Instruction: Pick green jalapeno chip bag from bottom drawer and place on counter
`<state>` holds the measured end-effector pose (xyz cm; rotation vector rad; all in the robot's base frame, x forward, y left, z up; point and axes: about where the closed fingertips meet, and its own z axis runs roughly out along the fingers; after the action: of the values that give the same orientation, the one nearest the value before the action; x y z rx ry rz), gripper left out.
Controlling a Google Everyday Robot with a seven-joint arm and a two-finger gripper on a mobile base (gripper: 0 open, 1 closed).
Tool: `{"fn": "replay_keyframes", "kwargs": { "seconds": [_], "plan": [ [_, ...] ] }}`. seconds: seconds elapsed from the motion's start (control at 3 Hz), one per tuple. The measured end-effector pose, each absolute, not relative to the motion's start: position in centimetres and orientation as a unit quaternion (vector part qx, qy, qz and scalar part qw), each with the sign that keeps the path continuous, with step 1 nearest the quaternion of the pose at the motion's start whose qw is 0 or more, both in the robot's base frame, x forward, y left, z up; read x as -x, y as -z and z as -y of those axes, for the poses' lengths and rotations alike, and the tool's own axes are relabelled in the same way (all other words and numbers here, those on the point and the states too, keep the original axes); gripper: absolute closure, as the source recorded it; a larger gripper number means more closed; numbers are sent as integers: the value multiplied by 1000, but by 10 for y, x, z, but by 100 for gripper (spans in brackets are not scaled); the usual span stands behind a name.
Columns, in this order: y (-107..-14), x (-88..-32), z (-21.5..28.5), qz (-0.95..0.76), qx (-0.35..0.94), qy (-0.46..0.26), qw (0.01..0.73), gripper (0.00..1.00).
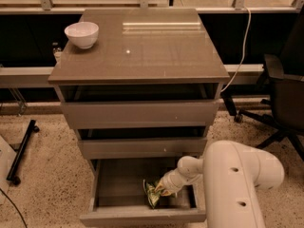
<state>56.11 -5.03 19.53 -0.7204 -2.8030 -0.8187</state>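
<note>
**Gripper down in the bottom drawer, on the bag**

Your bottom drawer [118, 186] is pulled out, the lowest of the three. The two drawers above it stand slightly ajar.

The green jalapeno chip bag [151, 194] is inside the bottom drawer, right of its middle and close to its front wall. It stands tilted on edge rather than lying flat.

Your gripper [160, 190] reaches into the drawer's right half from the white arm [237, 184], which comes in over the drawer's right front corner. Its tip meets the bag's upper right edge, and the jaws look pinched on that edge.

High above the drawer, the tabletop [152, 56] is glossy and carries a white bowl [81, 34] at its back left corner. Well right of the drawer stands a dark office chair [285, 94].
</note>
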Motion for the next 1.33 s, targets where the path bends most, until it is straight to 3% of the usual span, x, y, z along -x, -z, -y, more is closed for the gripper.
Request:
{"fn": "replay_keyframes", "kwargs": {
  "seconds": [0.67, 1.33],
  "plan": [
    [-337, -543, 75, 921, 151, 359, 22, 100],
    [-482, -498, 98, 911, -48, 409, -32, 100]
  ]
}}
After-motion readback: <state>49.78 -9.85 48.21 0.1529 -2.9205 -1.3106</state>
